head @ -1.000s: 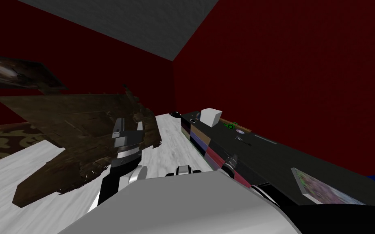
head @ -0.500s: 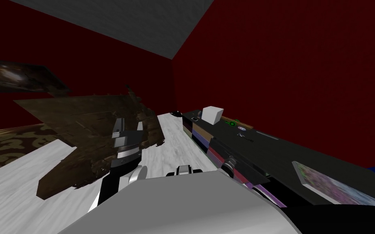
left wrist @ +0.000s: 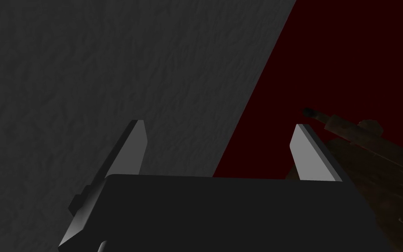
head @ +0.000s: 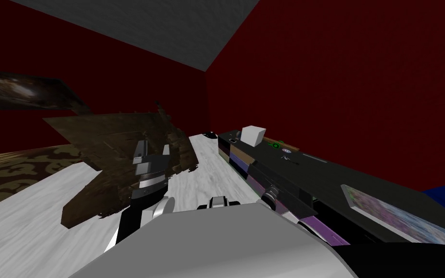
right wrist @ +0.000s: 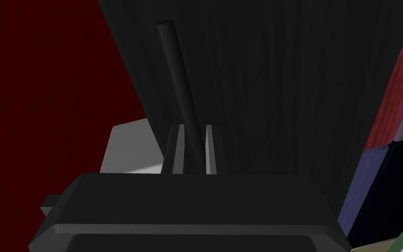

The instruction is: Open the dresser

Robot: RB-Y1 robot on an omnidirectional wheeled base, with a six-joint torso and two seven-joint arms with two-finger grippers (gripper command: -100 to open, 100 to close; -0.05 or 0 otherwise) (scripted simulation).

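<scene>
The dresser (head: 332, 171) runs long and low along the red wall, dark on top with coloured drawer fronts. One dark drawer (head: 289, 193) stands a little proud of the dresser's front, so I judge the opening begun but not finished. My right gripper (right wrist: 192, 129) is at that drawer, its two fingers pinched tight on the thin dark bar handle (right wrist: 181, 87).

To do this step well, I would pull straight away from the dresser's front, along the drawer's own travel. I would hold the wrist level so the round bar cannot slide out from between the thin blades. The bar runs on well past the fingers on one side and the gripper body hides the other, so I cannot tell how centred my hold is. If it is off-centre the drawer may bind, so a slow, even draw seems wise.

The right wrist view gives me the grip itself, fingers against the bar and the dark drawer front (right wrist: 283, 87) behind. The head view gives how far the drawer juts from the dresser and a white box (head: 253, 135) on the dresser's top. It also shows my left gripper (head: 151, 152) raised well clear of the dresser's front. The left wrist view shows that gripper (left wrist: 219, 127) spread wide, holding nothing.
</scene>
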